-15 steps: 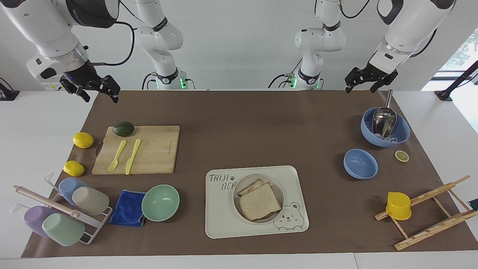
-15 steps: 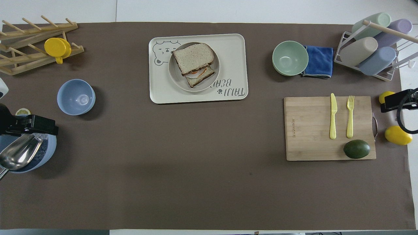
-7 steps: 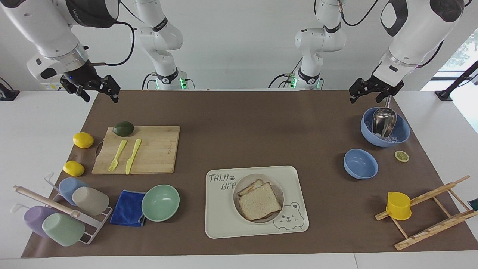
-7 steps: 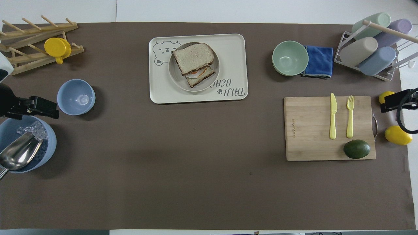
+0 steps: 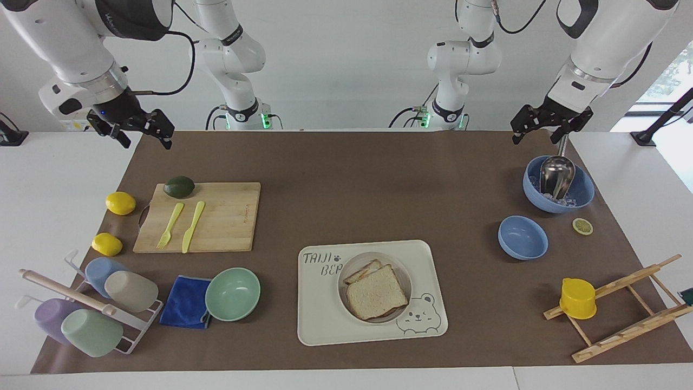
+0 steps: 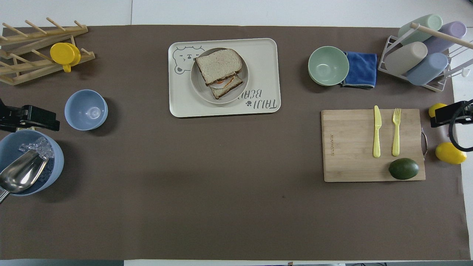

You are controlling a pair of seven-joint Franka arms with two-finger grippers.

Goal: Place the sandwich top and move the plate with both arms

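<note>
The sandwich top [image 5: 376, 292] lies on a lower slice with egg, askew, on the plate [image 5: 402, 269]. The plate sits in the cream bear tray [image 5: 325, 319]. In the overhead view the sandwich top [image 6: 218, 65] covers most of the egg slice [image 6: 226, 85] on the plate [image 6: 197, 85]. My left gripper [image 5: 547, 130] hangs open and empty over the table's edge by the ice bowl [image 5: 557, 187]; it also shows in the overhead view [image 6: 31, 118]. My right gripper [image 5: 145, 135] waits open and empty over the mat's corner, also in the overhead view [image 6: 449, 116].
A cutting board [image 5: 216, 216] holds a fork, a knife and an avocado [image 5: 179, 187], with two lemons beside it. A mint bowl [image 5: 233, 294], blue cloth and cup rack stand at the right arm's end. A small blue bowl [image 5: 522, 237], lemon slice and wooden rack with yellow cup [image 5: 577, 298] stand at the left arm's end.
My left gripper has drifted a little away from my arms' bases, still by the ice bowl. The right arm, the sandwich and the plate have not moved.
</note>
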